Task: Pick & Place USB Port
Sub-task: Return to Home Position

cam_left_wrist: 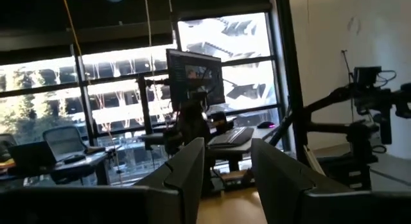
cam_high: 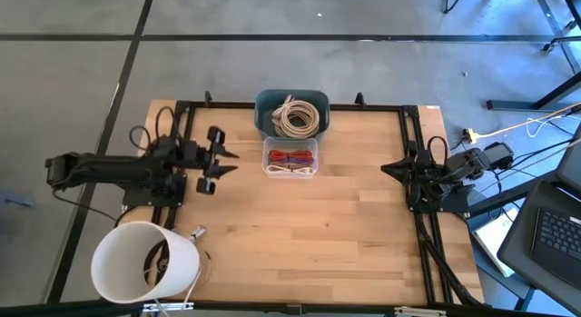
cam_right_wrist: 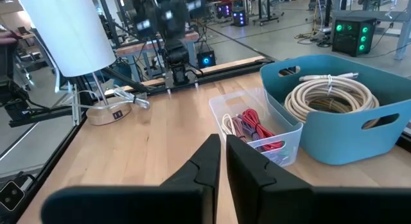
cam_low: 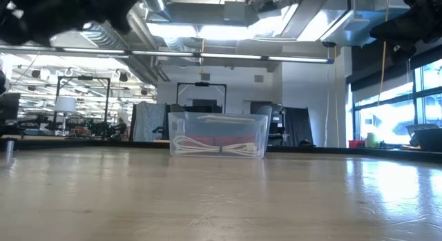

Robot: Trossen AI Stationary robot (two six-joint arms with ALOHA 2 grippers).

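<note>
The left gripper sits at 9 o'clock on the table, pointing inward toward 3 o'clock. Its two dark fingers stand apart with a clear gap between them and hold nothing. The right gripper sits opposite at 3 o'clock, pointing back toward 9 o'clock. Its fingers are drawn in until only a thin slit shows between them, and they too hold nothing. Both grippers are well apart from the bins. The pale wooden table is framed by black rails along its 9, 12 and 3 o'clock edges. At 7 o'clock a lamp with a large white shade stands on a round base. At 12 o'clock, against the far rail, is a blue bin with a thick coil of beige cable inside. Just beside it, on its 6 o'clock side and touching or nearly so, stands the transparent bin, upright on the wood. The charger cables lie bundled inside it. The red cable is in the middle, a paler pink cable is tangled with it, and the white cable is looped along the bottom by the 6 o'clock wall. Off the table at 4 o'clock an open laptop shows at the picture's edge.
</note>
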